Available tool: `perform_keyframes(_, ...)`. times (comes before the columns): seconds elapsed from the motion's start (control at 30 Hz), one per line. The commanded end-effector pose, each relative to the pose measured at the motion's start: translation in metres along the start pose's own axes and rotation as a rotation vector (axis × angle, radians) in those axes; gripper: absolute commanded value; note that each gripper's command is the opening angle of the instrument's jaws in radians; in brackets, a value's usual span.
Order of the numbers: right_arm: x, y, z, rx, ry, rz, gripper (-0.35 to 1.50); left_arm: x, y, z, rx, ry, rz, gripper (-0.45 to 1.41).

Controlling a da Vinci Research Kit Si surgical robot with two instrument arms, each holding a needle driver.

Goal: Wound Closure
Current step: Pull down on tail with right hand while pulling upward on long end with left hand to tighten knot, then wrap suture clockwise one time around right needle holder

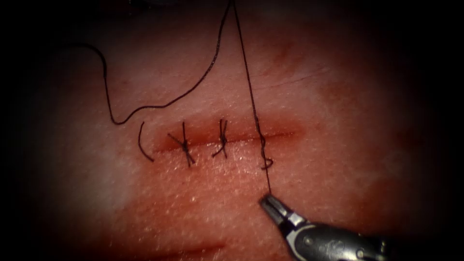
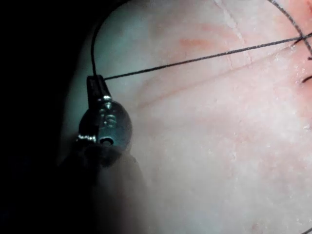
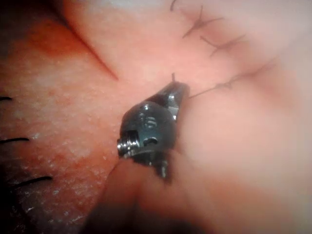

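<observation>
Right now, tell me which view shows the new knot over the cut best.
The endoscope view: the knot sits over the cut, beside two finished stitches, thread stretched both ways, the near end held by the right tool. The right wrist view shows it small and distant. The left wrist view catches the thread gripped by the left tool.

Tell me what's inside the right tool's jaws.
The right tool is shut on the thread, which runs taut up through the forming knot over the cut. How much thread end sits between the jaws is hidden. The left tool also grips thread.
</observation>
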State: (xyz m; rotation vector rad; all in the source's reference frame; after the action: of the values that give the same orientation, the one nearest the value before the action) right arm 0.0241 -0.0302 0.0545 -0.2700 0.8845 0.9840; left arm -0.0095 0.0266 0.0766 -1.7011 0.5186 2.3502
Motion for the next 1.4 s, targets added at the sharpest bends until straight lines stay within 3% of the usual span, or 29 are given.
perform_keyframes(0.03, -0.0004, -0.0008, 0.0003, 0.005, 0.002, 0.007, -0.35, -0.0002, -0.0006, 0.0009, 0.009, 0.004, -0.006, -0.45)
perform_keyframes(0.3, 0.0001, -0.0007, 0.0004, 0.013, 0.005, 0.035, -0.35, -0.0008, -0.0023, 0.0033, 0.065, 0.011, 0.039, -0.45)
perform_keyframes(0.57, 0.0002, -0.0005, 0.0007, 0.017, 0.001, 0.125, -0.35, -0.0034, -0.0042, 0.0059, 0.086, -0.003, 0.046, -0.45)
perform_keyframes(0.8, -0.0004, -0.0011, 0.0003, 0.018, -0.029, 0.168, -0.35, -0.0073, -0.0042, 0.0072, 0.113, -0.021, 0.073, -0.45)
perform_keyframes(1.0, -0.0028, -0.0036, -0.0016, 0.019, -0.067, 0.165, -0.35, -0.0118, -0.0024, 0.0079, 0.117, -0.041, 0.07, -0.45)
perform_keyframes(1.37, -0.003, -0.0056, -0.0035, 0.02, -0.078, 0.172, -0.35, -0.0118, -0.0022, 0.0075, 0.115, -0.037, 0.064, -0.45)
perform_keyframes(1.4, -0.0026, -0.0053, -0.003, 0.051, -0.028, 0.184, -0.35, -0.0113, -0.0016, 0.0072, 0.096, -0.003, 0.047, -0.45)
